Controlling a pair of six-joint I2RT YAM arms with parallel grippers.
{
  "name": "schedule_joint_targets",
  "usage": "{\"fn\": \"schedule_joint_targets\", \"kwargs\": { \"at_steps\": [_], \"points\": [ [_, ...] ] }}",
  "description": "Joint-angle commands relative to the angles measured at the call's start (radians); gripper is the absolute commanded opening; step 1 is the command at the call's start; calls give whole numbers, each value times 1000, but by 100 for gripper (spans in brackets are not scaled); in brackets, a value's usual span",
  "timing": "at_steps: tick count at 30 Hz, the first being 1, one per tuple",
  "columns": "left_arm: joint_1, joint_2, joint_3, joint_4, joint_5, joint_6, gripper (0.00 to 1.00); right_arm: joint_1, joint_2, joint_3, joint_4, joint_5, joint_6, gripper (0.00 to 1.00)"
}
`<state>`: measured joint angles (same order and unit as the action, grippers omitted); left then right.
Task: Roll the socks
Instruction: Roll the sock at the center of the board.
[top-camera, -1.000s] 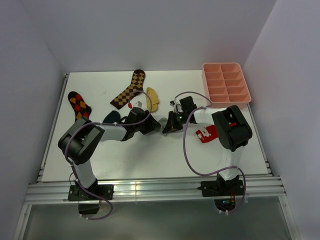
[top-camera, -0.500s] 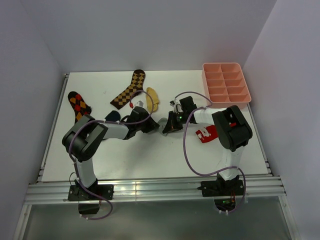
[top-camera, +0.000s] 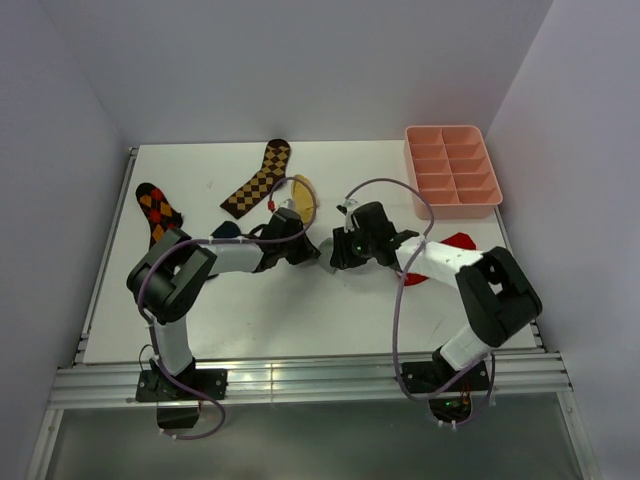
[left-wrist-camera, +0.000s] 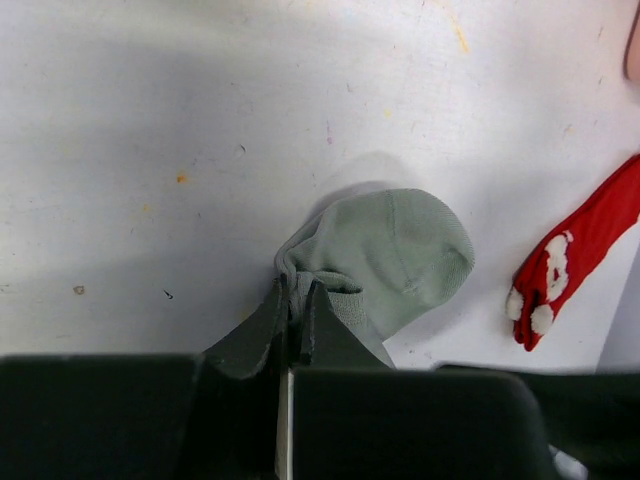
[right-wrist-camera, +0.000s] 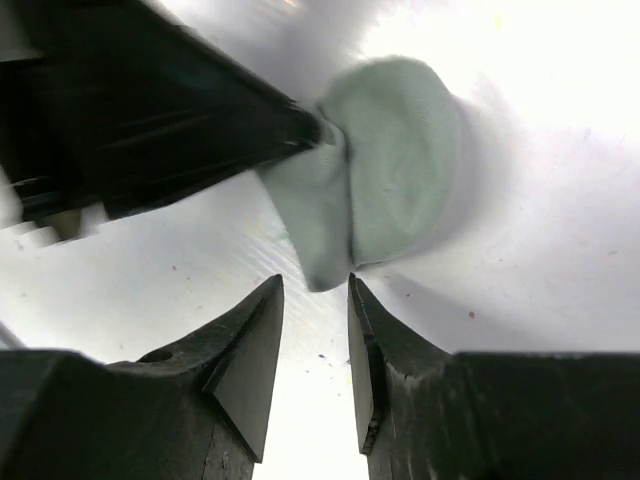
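The grey sock lies bunched on the white table, between the two grippers. My left gripper is shut on its cuff edge, with fabric pinched between the tips. In the right wrist view my right gripper stands open, and the grey sock ends just beyond its tips without being pinched. From above, the left gripper and the right gripper face each other at mid-table. The mustard yellow sock lies behind the left arm. The dark navy sock peeks out beside that arm.
A brown checkered sock lies at the back, an argyle sock at the far left. The red sock with white trim lies under the right arm. A pink compartment tray stands at the back right.
My left gripper has closed on the grey sock's cuff. My right gripper has opened and let the sock go, and the right arm has swung so less of the red sock shows.
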<state>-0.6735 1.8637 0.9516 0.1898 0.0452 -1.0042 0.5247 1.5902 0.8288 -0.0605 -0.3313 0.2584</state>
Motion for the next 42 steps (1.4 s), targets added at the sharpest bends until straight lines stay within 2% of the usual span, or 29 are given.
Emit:
{"fn": "schedule_joint_targets", "kwargs": {
  "at_steps": [1,8,18,28,35,39,42],
  "points": [
    [-6,12,45,-128,-41,78,0,70,-102,-20,57,219,-105,40],
    [-6,8,122,-262,-41,142,0,191,-133,-86,208,302,-186,40],
    [-5,32,167,-308,-27,168,0,241,-53,-99,333,330,-235,42],
    [11,31,173,-314,-2,171,0,261,77,-73,341,330,-237,42],
    [22,35,173,-300,48,177,0,274,157,-13,268,411,-220,43],
    [23,31,182,-306,73,185,2,274,200,35,183,472,-199,35],
    [28,17,184,-311,76,191,6,276,226,70,134,485,-182,7]
  ]
}}
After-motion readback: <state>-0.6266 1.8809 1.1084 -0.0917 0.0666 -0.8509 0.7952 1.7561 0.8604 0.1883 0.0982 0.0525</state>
